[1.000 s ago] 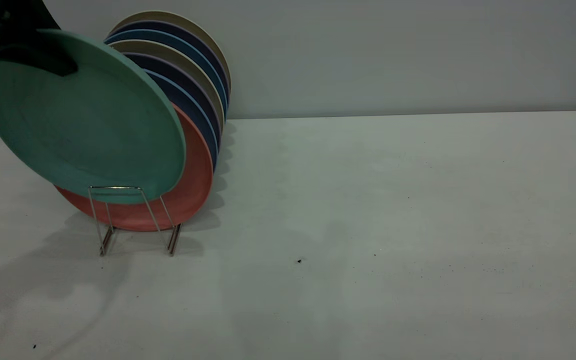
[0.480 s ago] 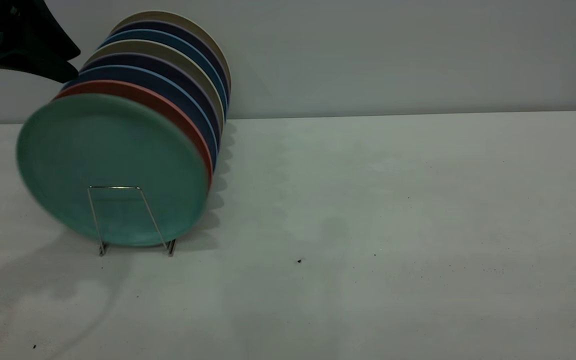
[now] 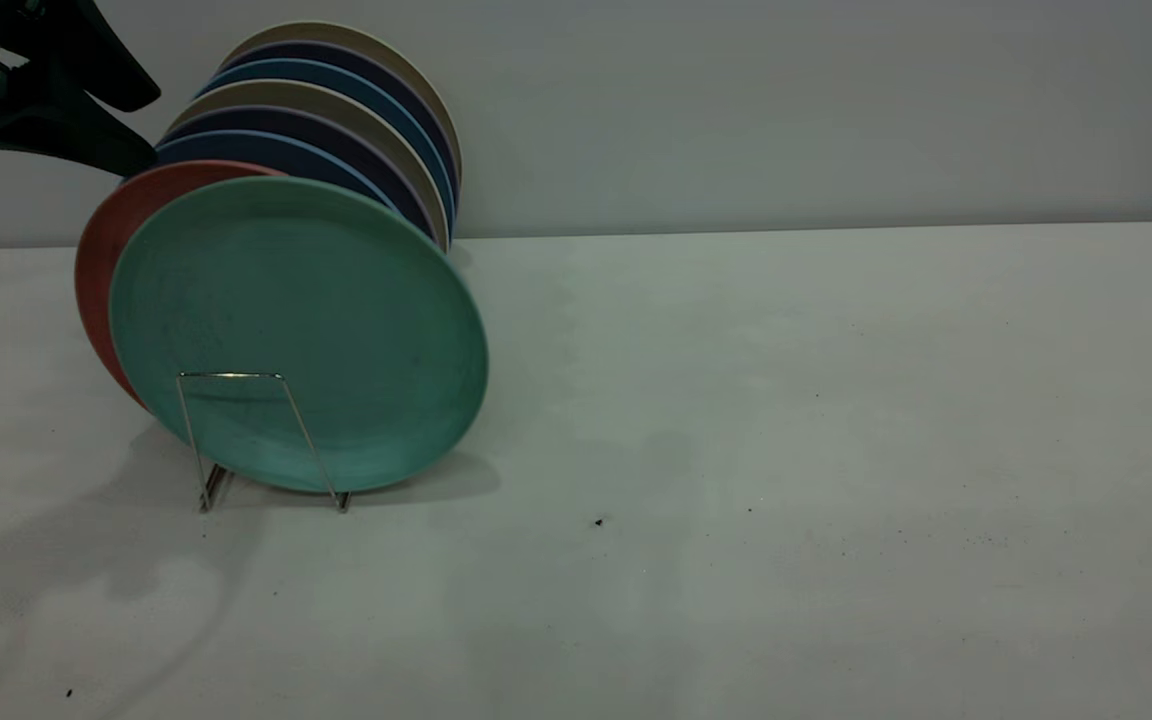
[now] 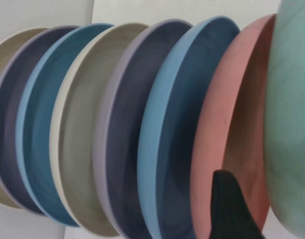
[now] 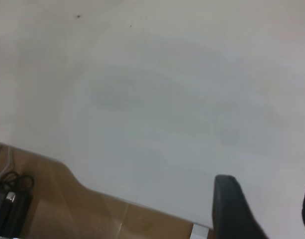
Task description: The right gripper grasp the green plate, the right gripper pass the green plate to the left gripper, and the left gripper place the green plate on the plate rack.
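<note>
The table [image 3: 786,400] is a pale, matte surface with a few dark specks [image 3: 598,521] scattered over it. The plate rack [image 3: 236,440] stands on it toward the exterior view's left — thin wire feet touching the top — with soft shadows spread beside and before it.

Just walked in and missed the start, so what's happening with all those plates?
The left gripper hangs open up at the far left of the table, holding nothing. Below it, the green plate stands on edge at the front of the plate rack, in front of a salmon plate and a row of blue, purple and beige ones. The green plate sits skewed to the right of that row. The right gripper is empty, over bare table near its edge.
</note>
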You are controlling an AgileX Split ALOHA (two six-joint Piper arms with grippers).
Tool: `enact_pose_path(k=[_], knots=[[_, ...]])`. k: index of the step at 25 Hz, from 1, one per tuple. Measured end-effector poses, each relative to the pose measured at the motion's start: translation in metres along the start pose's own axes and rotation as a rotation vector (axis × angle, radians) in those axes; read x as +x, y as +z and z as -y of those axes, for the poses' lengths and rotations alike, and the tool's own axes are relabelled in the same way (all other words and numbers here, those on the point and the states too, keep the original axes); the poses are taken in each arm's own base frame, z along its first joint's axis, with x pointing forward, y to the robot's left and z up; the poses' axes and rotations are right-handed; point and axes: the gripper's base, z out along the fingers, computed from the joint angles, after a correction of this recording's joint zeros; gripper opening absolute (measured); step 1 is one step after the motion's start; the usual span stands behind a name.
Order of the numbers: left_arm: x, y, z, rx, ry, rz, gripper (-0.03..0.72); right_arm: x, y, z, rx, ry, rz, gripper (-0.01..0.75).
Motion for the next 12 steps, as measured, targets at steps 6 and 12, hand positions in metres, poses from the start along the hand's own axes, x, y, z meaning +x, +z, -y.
enact_pose_path(k=[6, 12], knots=[[0.0, 0.0, 0.0, 0.0, 0.0, 0.0, 0.419, 0.0, 0.0, 0.0, 0.0, 0.0, 0.0, 0.363], [-0.009, -0.02, -0.004, -0.056, -0.057, 0.012, 0.419, 0.0, 0.0, 0.0, 0.0, 0.0, 0.0, 0.363]])
